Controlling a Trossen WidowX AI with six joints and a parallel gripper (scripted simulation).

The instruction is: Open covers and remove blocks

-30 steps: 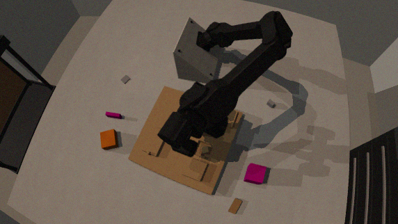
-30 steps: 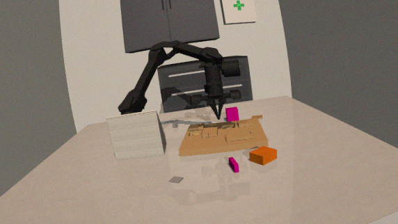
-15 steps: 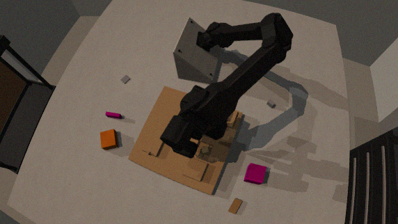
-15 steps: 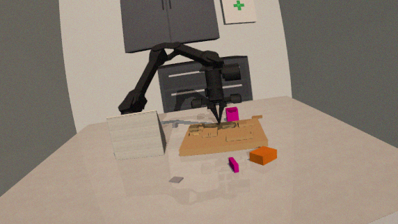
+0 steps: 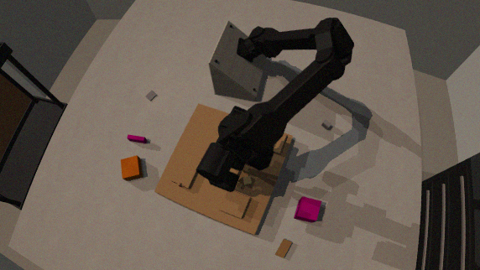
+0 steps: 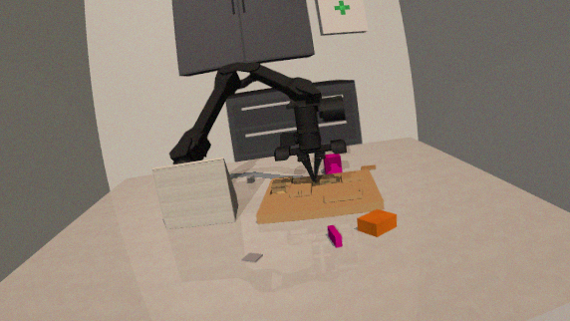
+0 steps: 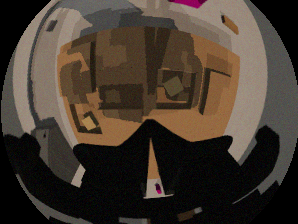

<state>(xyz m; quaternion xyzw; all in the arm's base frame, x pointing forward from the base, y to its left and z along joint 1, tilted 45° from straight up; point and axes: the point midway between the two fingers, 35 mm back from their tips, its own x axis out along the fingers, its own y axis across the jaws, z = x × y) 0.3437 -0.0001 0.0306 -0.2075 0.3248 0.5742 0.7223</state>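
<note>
The tan puzzle board [image 5: 189, 134] [image 6: 299, 215] [image 7: 200, 131] lies on the table, partly under the arm. My gripper [image 6: 315, 180] [image 7: 149, 121] is shut and empty, its tips low at the board's surface; the arm hides them in the top view. A dull yellow-green block [image 5: 247, 181] [image 7: 173, 86] sits tilted in an open well. A pale yellow block [image 7: 90, 122] sits in a corner well, left in the wrist view. A darker well beside the middle holds a shape too shadowed to name. A raised flat cover [image 5: 237, 206] lies near one board edge.
A grey wedge box [image 5: 237, 63] [image 6: 194, 194] stands beside the board. Around lie a magenta block [image 5: 307, 209] [image 6: 332, 163], an orange block [image 5: 131, 168] [image 6: 376, 223], a magenta bar [image 5: 137, 138] [image 6: 335, 236], a small tan slab [image 5: 284, 248] and two small grey pieces.
</note>
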